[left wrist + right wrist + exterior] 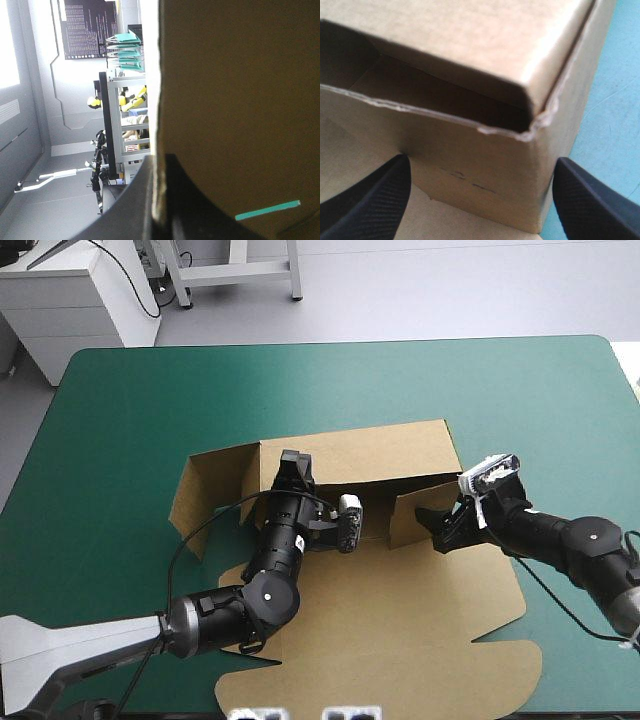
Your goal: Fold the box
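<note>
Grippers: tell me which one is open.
The right gripper: its black fingers stand wide apart before a raised corner of the box. The left gripper is shut on the edge of a raised wall of the box.

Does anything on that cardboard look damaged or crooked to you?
Yes. On the box, the raised corner just ahead of the open right tool has a ragged, wavy edge. It is slightly crushed where two panels meet, with a gap between them. Nothing else stands out.
</note>
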Controlling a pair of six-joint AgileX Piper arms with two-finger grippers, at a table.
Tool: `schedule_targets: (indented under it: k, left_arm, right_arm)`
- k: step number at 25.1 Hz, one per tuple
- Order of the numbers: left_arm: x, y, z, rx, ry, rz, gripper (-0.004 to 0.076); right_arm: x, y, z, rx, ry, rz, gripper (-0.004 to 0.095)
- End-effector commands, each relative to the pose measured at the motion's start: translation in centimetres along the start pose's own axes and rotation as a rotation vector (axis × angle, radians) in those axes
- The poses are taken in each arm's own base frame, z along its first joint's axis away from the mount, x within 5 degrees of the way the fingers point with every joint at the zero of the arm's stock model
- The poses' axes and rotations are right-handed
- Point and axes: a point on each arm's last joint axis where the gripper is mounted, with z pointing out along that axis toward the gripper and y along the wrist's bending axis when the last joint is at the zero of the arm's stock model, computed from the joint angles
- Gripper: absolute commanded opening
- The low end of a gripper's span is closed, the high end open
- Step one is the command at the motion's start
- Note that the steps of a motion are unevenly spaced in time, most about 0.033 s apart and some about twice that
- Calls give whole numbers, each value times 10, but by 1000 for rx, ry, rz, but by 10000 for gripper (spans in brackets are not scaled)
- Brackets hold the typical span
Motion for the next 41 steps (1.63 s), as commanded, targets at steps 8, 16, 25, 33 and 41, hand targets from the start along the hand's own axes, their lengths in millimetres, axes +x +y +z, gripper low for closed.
schedule_targets:
  k: [8, 16, 25, 33, 41]
  left_arm:
    - [1, 22, -8, -86, -22, -23, -8]
    - [1, 22, -8, -86, -22, -23, -8]
    - [1, 22, -8, -86, -22, -23, 10]
    - [2, 23, -8, -94, -8, -44, 417]
    - [-2, 23, -13, -101, -18, -57, 494]
  right_arm:
    - [-7, 16, 11, 179, -130, -52, 560]
    - [-1, 21, 28, 80, -101, -96, -4]
    - [-1, 20, 27, 95, -96, -93, -4]
    - [-3, 18, 27, 107, -99, -96, -4]
    - [-9, 17, 27, 116, -115, -92, -5]
